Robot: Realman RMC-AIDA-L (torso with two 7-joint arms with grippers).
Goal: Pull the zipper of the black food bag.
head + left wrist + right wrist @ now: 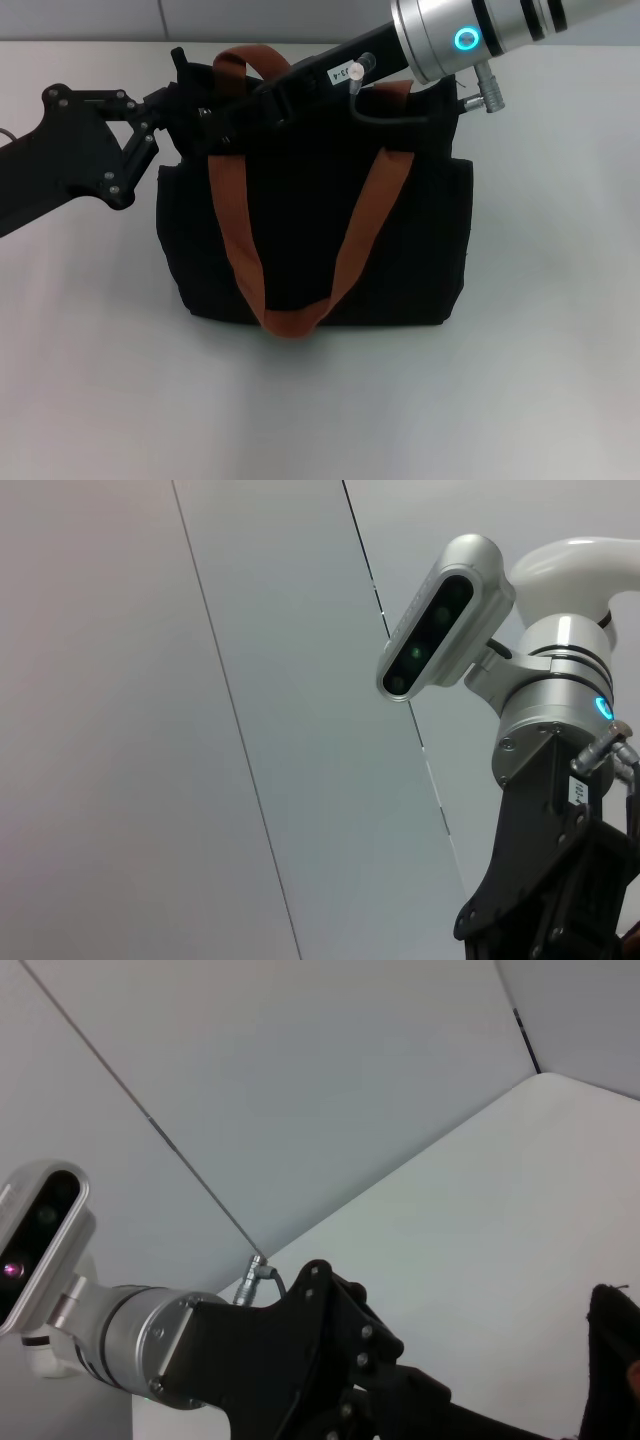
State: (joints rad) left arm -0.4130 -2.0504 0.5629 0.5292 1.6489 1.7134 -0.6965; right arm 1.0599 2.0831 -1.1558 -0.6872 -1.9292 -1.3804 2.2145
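A plain white table [540,380] fills the head view, with pale grey wall panels behind it. The black food bag [315,240] stands upright near the middle of that surface, one rust-brown strap handle [240,240] draped down the front face in a loop near the bottom edge and the other arching up at the top.

Only the head view shows the bag whole. There the left gripper [190,95] reaches in from the left side and sits against the bag's upper left corner, while the right gripper [255,105] comes down across the bag's top opening from the upper right, its silver wrist with a lit cyan ring above the right corner. Both sets of fingertips merge with the black fabric; the left hand is nearly shut, but whether the right is apart or clamped cannot be told. The zipper cannot be made out along the top edge.

The left wrist view shows only wall panels and the other arm's silver wrist and camera. The right wrist view shows the wall, the table and the left arm's dark linkage, plus a sliver of black fabric at one edge.
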